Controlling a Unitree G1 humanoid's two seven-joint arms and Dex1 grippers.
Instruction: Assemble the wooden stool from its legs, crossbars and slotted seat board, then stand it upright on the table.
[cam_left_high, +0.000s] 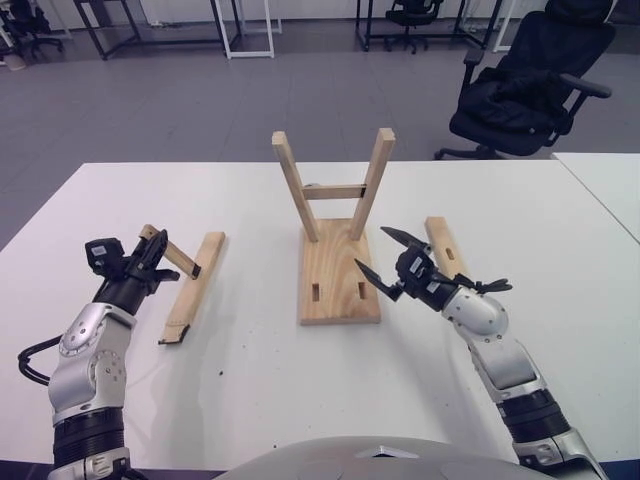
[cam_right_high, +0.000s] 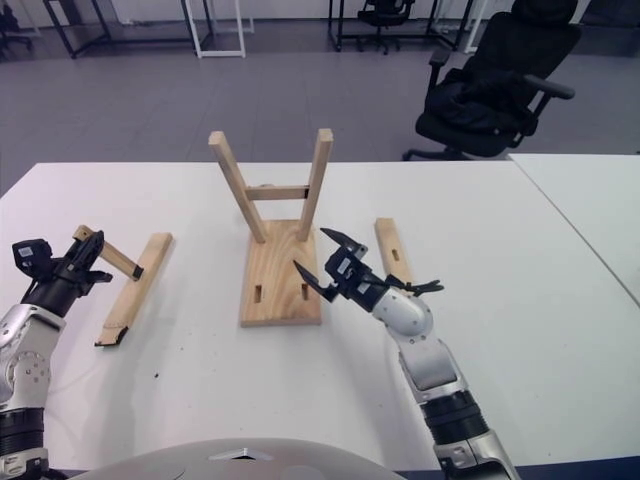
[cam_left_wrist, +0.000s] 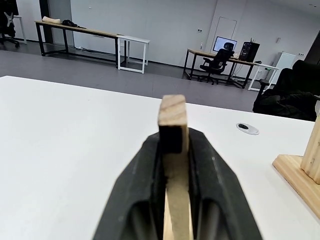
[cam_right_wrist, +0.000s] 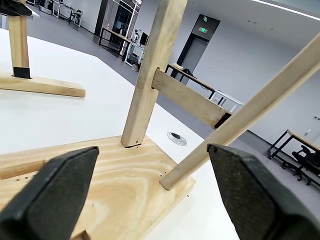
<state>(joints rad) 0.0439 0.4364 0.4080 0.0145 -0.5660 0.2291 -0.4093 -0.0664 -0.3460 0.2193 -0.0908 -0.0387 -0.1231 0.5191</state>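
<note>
Right gripper (cam_left_high: 370, 247): released, fingers spread wide, positioned at the near right edge of the seat board (cam_left_high: 335, 290). Seat board lies flat at the centre of the table (cam_left_high: 300, 400), with two slots at its near end unfilled. Upright leg (cam_left_high: 297, 195) and second upright leg (cam_left_high: 372, 185) stand at its far end, joined by a fitted crossbar (cam_left_high: 335, 192). Spare leg (cam_left_high: 442, 245) lies flat just right of the board. Left gripper (cam_left_high: 148, 262), well left of the board, is clenched on a short crossbar (cam_left_high: 178, 255), whose dark-tipped end meets a loose leg (cam_left_high: 195, 285) lying flat. Office chair (cam_left_high: 525, 80) stands beyond the table.
</note>
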